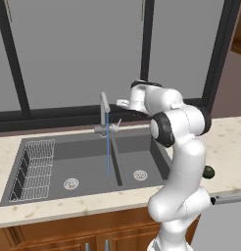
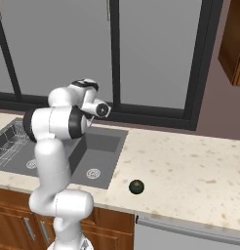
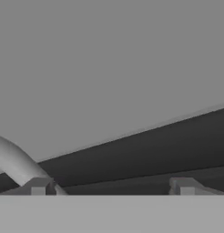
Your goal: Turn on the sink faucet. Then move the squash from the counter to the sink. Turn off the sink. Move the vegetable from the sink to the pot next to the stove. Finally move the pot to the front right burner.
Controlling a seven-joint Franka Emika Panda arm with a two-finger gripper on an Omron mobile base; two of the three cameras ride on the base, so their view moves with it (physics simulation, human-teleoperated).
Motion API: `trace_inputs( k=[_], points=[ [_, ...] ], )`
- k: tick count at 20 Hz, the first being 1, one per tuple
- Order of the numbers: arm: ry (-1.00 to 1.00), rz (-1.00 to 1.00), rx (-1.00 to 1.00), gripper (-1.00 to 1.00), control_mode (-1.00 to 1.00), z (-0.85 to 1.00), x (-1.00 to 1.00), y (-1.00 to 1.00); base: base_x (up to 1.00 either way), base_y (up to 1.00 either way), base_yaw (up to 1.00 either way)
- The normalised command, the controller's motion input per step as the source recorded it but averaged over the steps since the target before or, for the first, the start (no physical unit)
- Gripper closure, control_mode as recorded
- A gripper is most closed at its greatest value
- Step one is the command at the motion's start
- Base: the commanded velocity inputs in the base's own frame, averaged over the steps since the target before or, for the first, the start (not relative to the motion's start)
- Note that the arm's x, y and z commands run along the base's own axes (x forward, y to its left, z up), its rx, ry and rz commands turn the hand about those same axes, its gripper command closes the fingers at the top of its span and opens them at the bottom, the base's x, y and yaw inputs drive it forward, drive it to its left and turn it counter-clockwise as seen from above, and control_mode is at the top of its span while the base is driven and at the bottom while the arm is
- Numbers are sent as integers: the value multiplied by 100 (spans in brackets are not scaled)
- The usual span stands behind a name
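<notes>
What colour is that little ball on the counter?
The squash is dark green, clearest in the right base view.

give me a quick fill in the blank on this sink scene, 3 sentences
1. A thin blue stream of ____ runs from the faucet into the sink.
2. The squash lies on the ____, to the right of the sink.
3. The wire rack sits in the ____ basin, as the left base view shows it.

Missing words: water; counter; left
</notes>
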Motion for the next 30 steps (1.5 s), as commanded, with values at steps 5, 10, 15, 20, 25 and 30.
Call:
trace_inputs(
  k=[5, 10, 15, 20, 25, 30],
  points=[
    [14, -8, 0, -100, -100, 50, -40, -38, 0, 0, 0],
    [22, -8, -5, -100, -100, 53, -38, -34, 0, 0, 0],
    [23, -7, -11, -100, -100, 28, -44, -30, 0, 0, 0],
    [25, -5, -12, -100, -100, 15, -43, -43, 0, 0, 0],
    [26, -3, -8, -100, -100, 5, -47, -61, 0, 0, 0],
    [24, -4, -3, -100, -100, -5, -55, -73, 0, 0, 0]
  ],
)
